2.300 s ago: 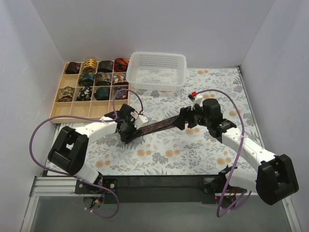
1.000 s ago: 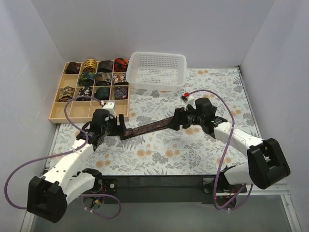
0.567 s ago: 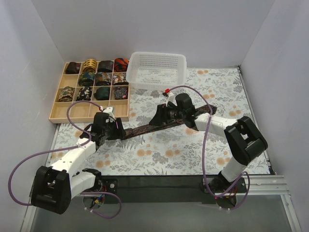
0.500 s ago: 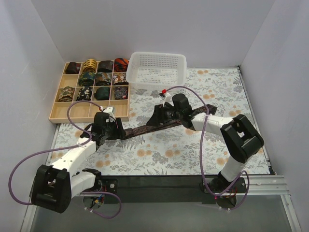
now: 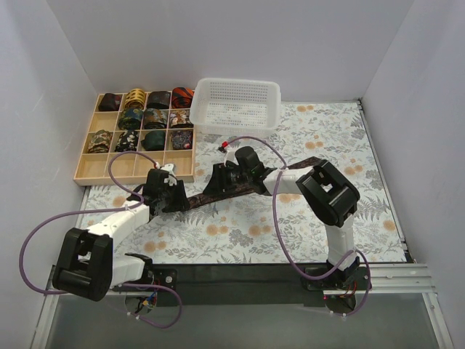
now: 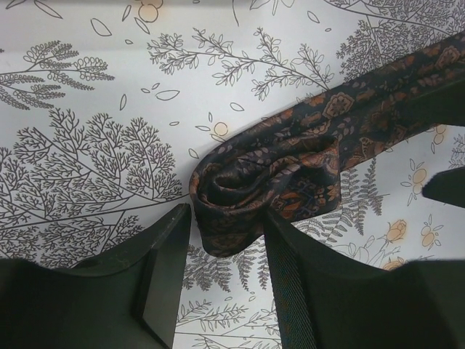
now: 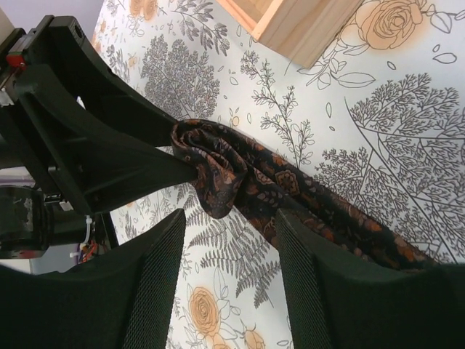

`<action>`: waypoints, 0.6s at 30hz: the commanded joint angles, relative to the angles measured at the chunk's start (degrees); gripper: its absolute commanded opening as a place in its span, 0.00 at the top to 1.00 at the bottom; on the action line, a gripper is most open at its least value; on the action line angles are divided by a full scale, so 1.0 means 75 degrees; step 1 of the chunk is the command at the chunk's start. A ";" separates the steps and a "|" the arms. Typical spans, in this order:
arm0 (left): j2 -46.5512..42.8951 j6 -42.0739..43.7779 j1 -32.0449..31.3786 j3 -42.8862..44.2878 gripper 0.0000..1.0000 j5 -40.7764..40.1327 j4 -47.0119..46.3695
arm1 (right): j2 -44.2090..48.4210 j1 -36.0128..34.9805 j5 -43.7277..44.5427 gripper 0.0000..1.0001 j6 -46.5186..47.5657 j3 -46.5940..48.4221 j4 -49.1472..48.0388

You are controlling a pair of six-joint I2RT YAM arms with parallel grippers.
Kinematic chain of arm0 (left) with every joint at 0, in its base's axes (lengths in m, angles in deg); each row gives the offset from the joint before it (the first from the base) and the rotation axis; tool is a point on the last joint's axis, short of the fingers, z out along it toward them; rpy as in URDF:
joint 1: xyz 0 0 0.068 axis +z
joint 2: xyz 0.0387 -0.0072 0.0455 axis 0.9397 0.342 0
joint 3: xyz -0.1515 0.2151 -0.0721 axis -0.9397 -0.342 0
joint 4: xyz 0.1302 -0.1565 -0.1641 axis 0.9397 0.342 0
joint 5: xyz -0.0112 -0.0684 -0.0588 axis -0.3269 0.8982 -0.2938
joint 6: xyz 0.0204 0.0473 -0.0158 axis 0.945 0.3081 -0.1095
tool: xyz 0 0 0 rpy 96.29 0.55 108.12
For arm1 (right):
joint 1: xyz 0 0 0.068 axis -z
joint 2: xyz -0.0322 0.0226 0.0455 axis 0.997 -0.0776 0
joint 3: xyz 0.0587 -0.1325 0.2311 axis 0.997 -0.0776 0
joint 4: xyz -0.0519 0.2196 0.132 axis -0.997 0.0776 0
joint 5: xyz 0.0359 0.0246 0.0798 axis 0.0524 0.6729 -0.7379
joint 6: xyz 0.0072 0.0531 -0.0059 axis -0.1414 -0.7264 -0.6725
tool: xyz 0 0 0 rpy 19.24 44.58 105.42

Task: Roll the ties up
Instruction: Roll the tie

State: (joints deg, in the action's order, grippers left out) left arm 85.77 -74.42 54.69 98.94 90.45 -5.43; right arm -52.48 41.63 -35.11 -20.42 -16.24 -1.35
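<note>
Mid-roll, our left jaws flank the coiled tie [image 6: 261,182], grip unclear, right jaws spread; next, we pinch and turn.

Dark maroon tie [image 6: 327,138], end coiled, rest outstretched

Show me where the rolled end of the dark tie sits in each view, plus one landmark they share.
Top external: rolled end left of centre, below the wooden tray.
Left wrist: rolled end in the middle of the frame.
Right wrist: rolled end left of centre.
Shared landmark: the floral tablecloth under it.
</note>
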 commanded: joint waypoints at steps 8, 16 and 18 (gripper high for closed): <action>0.0241 -0.0159 0.0038 0.0244 0.59 0.0059 -0.0311 | -0.0594 -0.0261 -0.0125 0.52 -0.0278 0.0681 -0.0541; 0.0405 -0.0311 0.0026 0.0151 0.59 0.0106 -0.0510 | -0.1039 -0.0331 -0.0207 0.57 -0.0418 0.0892 -0.0541; 0.0429 -0.0323 0.0026 0.0127 0.59 0.0129 -0.0534 | -0.1133 -0.0366 -0.0231 0.57 -0.0442 0.0927 -0.0541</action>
State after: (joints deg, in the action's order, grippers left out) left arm 88.70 -76.17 54.69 99.21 91.24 -8.60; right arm -59.93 39.29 -35.73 -23.15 -11.59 -2.99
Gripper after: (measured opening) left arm 0.415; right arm 0.436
